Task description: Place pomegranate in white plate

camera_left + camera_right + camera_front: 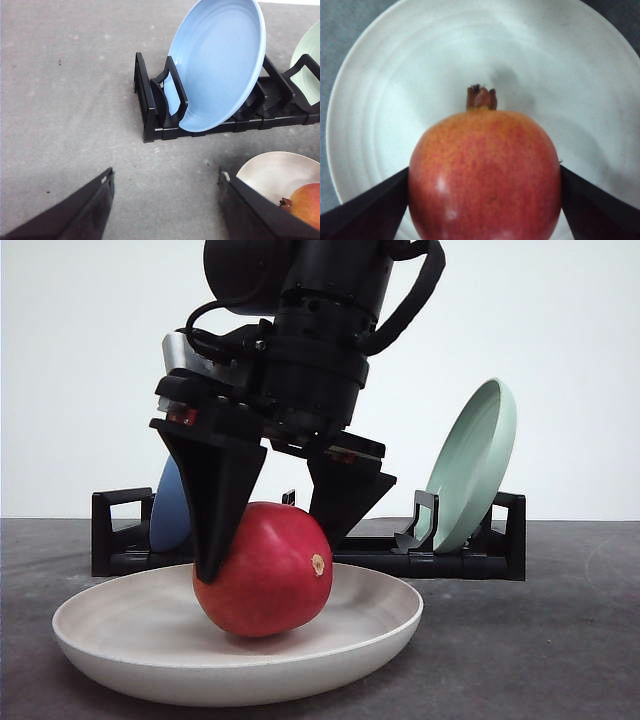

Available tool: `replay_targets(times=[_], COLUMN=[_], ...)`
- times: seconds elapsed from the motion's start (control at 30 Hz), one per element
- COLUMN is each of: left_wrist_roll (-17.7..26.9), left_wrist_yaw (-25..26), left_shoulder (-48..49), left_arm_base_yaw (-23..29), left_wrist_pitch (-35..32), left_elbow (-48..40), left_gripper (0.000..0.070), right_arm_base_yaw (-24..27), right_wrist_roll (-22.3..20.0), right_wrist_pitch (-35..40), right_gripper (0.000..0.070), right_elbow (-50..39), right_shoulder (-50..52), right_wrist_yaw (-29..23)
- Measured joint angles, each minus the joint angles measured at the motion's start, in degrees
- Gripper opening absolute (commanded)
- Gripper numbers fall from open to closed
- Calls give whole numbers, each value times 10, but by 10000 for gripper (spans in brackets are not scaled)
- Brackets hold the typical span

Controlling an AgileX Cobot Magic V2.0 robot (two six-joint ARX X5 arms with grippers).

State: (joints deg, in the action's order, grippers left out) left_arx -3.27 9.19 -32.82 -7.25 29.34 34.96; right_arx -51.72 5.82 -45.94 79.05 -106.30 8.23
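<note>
Nearest the front camera, resting inside the white plate [120, 635]: the pomegranate [265, 570], touching the dish floor, leaning slightly, pale spot facing out. Gripping it at both flanks, the right gripper [270, 540], 2 black fingers pressing the red skin. Looking like the release step now; next, spreading the jaws and lifting straight up without rolling the fruit. Hanging beside the plate, left gripper [165, 200] spread wide, holding nothing. Farther back, standing in the black rack [470, 560]: blue plate [220, 65], pale green plate [475, 465].
</note>
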Motion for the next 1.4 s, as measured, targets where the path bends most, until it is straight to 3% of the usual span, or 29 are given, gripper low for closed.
replay_targets(times=[0.3, 0.53, 0.67, 0.9, 1.03, 1.4], left_wrist_roll=[0, 0, 0, 0, 0, -6], left_wrist_yaw=[0, 0, 0, 0, 0, 0], left_shoulder=[0, 0, 0, 0, 0, 0], left_arm_base_yaw=[0, 0, 0, 0, 0, 0], left_wrist_pitch=[-5, -5, -5, -5, -5, 2], left_elbow=[0, 0, 0, 0, 0, 0], left_gripper=[393, 393, 393, 392, 393, 393], right_arm_base_yaw=[-1, -10, -11, 0, 28, 184], right_wrist_roll=[0, 1, 0, -1, -1, 0], right_wrist_pitch=[3, 14, 28, 216, 288, 300], right_gripper=[632, 632, 631, 624, 617, 615], right_elbow=[0, 0, -1, -117, -215, -386], right_shoulder=[0, 2, 35, 185, 255, 438], right_wrist_yaw=[6, 2, -32, -29, 21, 99])
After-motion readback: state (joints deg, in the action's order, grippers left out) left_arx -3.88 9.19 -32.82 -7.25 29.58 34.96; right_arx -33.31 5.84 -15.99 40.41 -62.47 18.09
